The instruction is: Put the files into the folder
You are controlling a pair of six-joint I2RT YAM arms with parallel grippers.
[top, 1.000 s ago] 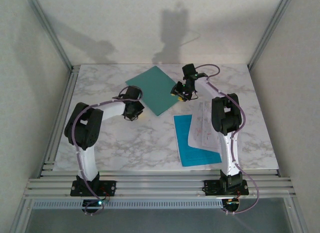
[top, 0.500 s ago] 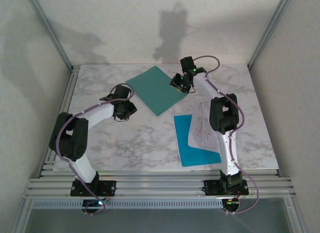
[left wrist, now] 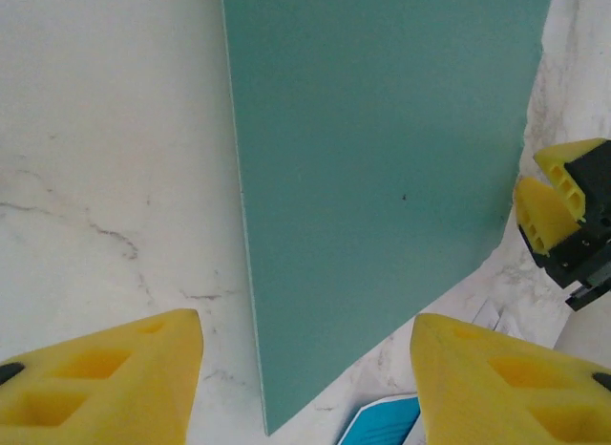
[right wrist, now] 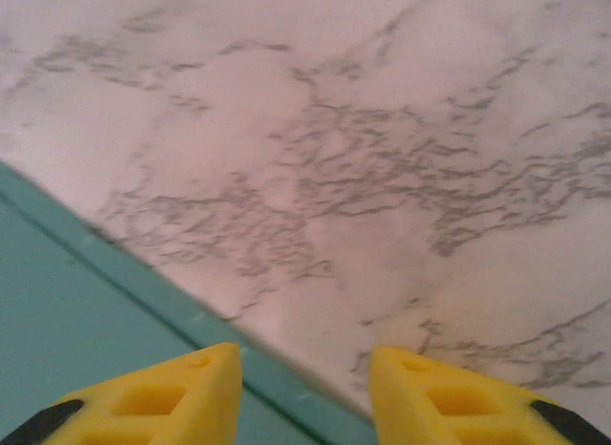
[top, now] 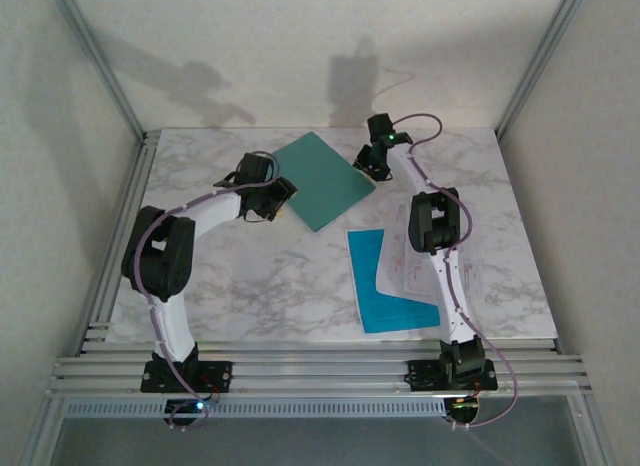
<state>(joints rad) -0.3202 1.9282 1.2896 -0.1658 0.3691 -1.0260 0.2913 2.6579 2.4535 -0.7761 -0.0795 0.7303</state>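
The folder (top: 318,181) lies shut and flat in the upper middle of the counter (top: 250,276). The white sheets (top: 408,258) overlap the blue sheet (top: 385,301) at lower right, none of them inside yet. Your left pincer (top: 283,194) stands released astride the folder's lower left edge, and your right pincer (top: 366,168) is released over its upper right edge, holding nothing. You look to be at opening the cover. Next, pinch only the top flap at its edge and lift.

My gripper (right wrist: 304,397) hangs over the marble table (right wrist: 382,149), its yellow fingers (right wrist: 153,397) parted with nothing between them. The green folder (right wrist: 86,311) lies lower left, and its edge crosses diagonally beneath the gap.
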